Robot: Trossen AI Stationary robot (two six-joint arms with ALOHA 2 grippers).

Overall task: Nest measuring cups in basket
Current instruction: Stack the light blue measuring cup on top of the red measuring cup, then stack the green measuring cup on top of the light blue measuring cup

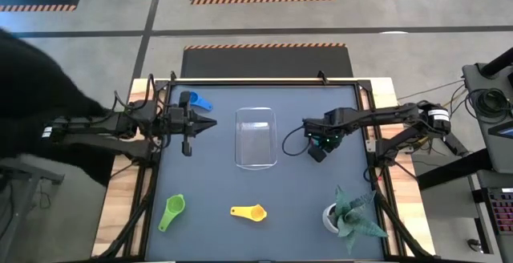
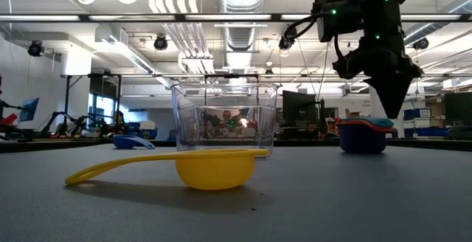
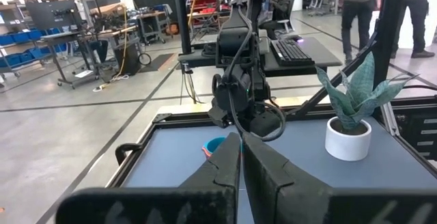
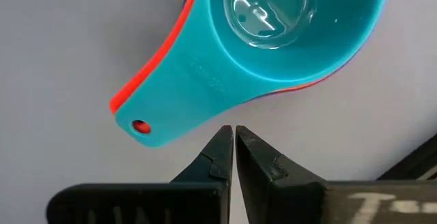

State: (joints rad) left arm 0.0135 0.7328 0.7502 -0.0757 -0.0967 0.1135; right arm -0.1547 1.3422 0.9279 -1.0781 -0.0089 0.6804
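Observation:
A stack of nested cups, teal on top over red and purple (image 4: 273, 26), stands on the mat right of the basket (image 1: 256, 138); the low view shows the stack (image 2: 365, 135) too. My right gripper (image 4: 234, 138) is shut and points down just above the mat, beside the teal handle (image 4: 171, 108). In the low view the right gripper (image 2: 391, 113) hangs above the stack's edge. A blue cup (image 1: 200, 103) lies left of the basket, near my shut left gripper (image 1: 210, 124). The green cup (image 1: 172, 211) and the yellow cup (image 1: 250, 212) lie near the near edge.
A white pot with a green plant (image 1: 345, 215) stands at the table's near right corner. The clear basket holds no cup that I can see. Bare mat lies between the basket and the yellow cup (image 2: 214, 168). People stand in the room beyond the table.

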